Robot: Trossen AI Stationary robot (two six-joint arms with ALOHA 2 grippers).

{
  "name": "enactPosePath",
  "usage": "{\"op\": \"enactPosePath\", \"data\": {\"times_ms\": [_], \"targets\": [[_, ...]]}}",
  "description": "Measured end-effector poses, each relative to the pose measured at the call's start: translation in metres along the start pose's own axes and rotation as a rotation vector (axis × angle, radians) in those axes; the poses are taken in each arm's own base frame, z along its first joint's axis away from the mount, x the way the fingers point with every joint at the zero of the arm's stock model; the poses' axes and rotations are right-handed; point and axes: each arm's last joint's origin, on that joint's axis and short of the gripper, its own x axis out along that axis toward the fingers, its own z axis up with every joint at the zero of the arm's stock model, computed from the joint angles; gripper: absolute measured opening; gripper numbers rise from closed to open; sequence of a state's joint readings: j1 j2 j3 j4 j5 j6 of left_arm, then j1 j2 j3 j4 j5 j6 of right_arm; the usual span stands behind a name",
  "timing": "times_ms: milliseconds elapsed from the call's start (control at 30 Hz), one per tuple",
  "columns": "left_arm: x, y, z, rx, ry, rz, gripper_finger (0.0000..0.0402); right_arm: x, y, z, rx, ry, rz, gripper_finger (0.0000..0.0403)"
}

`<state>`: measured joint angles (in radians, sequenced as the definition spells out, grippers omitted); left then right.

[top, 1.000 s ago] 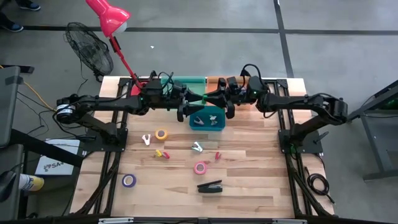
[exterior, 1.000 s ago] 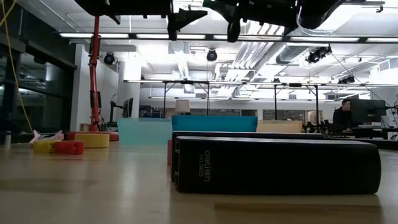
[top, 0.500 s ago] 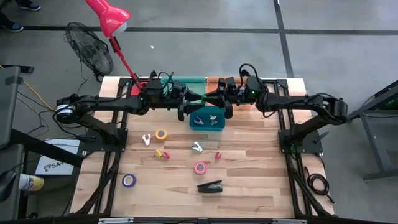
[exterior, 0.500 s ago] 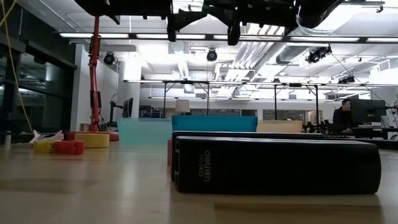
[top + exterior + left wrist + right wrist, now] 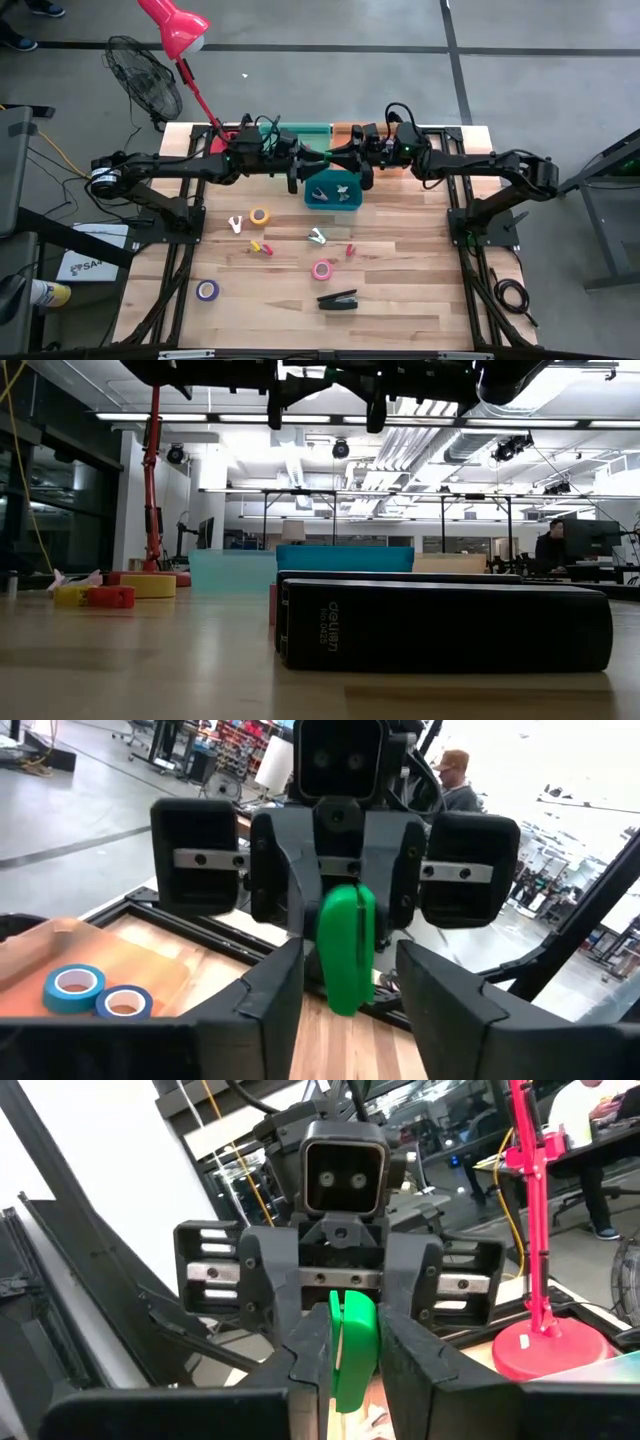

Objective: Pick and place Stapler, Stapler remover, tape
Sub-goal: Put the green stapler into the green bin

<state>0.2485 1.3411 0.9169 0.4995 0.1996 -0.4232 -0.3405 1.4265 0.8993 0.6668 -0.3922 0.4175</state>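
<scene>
Both grippers meet nose to nose above the teal bin (image 5: 336, 198) at the table's far side. My right gripper (image 5: 352, 1365) is shut on a small green plastic piece (image 5: 346, 948), which looks like a stapler remover. My left gripper (image 5: 350, 1010) is open, with a finger on either side of the same piece and a gap showing on both sides. The black stapler (image 5: 337, 298) lies flat near the table's near edge. Yellow (image 5: 259, 216), pink (image 5: 321, 269) and purple (image 5: 207, 290) tape rolls lie flat on the wood. My right gripper pinches the green piece (image 5: 350, 1342) between its two fingers (image 5: 305, 1365), coming level from the table's right. The piece is lifted clear over the bin and stands on edge. Its free end sticks out toward my left gripper.
Small claw stapler removers lie mid-table: a white one (image 5: 235, 224), a yellow-red one (image 5: 260, 246), another (image 5: 317, 236) and a red one (image 5: 350, 250). Two blue tape rolls (image 5: 75, 988) sit in an orange tray. A red lamp (image 5: 172, 25) stands at the far left corner.
</scene>
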Motion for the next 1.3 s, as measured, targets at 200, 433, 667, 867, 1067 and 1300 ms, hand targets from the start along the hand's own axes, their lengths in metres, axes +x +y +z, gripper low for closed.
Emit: {"op": "enactPosePath", "data": {"times_ms": [200, 433, 667, 867, 1067, 1300], "targets": [[0.0000, 0.0002, -0.0003, -0.001, 0.003, 0.004, 0.0125, 0.0000, -0.0003, 0.0005, -0.002, -0.010, -0.013, 0.0053], [0.0000, 0.0008, -0.0002, -0.001, -0.004, 0.022, 0.0087, 0.0000, -0.0003, 0.0004, -0.002, -0.010, -0.013, 0.0053], [0.0000, 0.0012, -0.0008, -0.010, 0.000, 0.029, 0.0047, -0.0001, -0.0003, 0.0006, -0.010, -0.009, -0.011, 0.0053], [0.0000, 0.0017, -0.0018, -0.008, 0.013, 0.036, 0.0048, -0.0002, -0.0005, 0.0003, -0.006, -0.009, -0.016, 0.0065], [0.0000, 0.0021, -0.0027, -0.002, 0.021, 0.044, 0.0050, -0.0002, -0.0004, 0.0004, 0.001, -0.009, -0.014, 0.0105], [-0.0005, 0.0062, -0.0073, -0.011, 0.049, 0.130, 0.0050, -0.0003, -0.0007, 0.0006, 0.010, -0.011, -0.017, 0.0137]]}}
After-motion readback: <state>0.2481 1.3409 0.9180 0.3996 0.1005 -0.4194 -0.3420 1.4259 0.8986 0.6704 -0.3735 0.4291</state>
